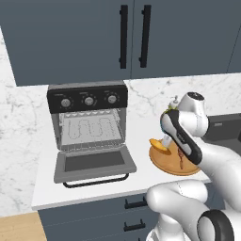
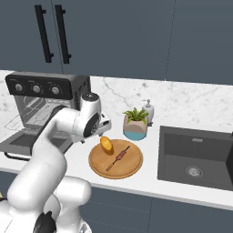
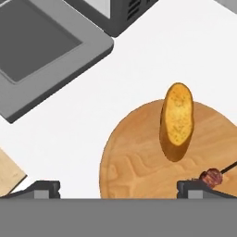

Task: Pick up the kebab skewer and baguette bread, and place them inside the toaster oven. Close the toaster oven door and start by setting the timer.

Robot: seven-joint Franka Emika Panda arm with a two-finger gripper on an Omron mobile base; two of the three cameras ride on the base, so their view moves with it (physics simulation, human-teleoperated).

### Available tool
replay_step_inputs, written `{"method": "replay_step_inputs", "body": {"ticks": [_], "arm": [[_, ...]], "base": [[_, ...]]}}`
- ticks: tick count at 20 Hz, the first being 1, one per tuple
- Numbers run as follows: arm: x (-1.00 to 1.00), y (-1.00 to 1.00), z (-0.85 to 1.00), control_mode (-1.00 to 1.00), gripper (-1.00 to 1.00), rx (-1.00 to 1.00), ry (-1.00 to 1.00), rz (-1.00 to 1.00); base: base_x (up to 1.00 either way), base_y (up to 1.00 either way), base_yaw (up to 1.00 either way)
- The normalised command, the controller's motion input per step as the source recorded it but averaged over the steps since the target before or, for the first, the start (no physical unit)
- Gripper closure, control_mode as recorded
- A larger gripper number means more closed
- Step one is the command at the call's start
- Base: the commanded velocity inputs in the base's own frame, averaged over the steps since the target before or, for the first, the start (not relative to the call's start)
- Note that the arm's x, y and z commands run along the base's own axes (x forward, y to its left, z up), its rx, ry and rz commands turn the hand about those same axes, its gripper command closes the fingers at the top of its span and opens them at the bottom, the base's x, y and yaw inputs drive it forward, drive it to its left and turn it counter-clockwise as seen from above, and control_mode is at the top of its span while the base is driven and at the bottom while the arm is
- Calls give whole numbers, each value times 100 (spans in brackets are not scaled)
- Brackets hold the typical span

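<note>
Two foods: stubby golden baguette bread (image 3: 176, 121) and thin kebab skewer (image 2: 119, 157), at an angle to each other on round wooden plate (image 3: 134, 162).
Gripper (image 3: 119, 187): jaws wide, empty.

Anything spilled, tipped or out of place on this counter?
Nothing stands out. The baguette bread and kebab skewer lie apart on the wooden plate, the toaster oven door hangs open, and the open claw hovers above the plate.
</note>
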Motion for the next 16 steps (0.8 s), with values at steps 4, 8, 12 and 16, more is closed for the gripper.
{"method": "replay_step_inputs", "body": {"ticks": [4, 8, 12, 16], "arm": [[10, -24, -30, -100, -100, 0, 0, 0], [23, -3, -21, -100, -100, 0, 0, 0], [33, -5, -21, -100, -100, 0, 0, 0], [43, -4, -34, -100, -100, 0, 0, 0]], "base": [[0, 0, 0], [0, 0, 0], [0, 0, 0], [0, 0, 0]]}}
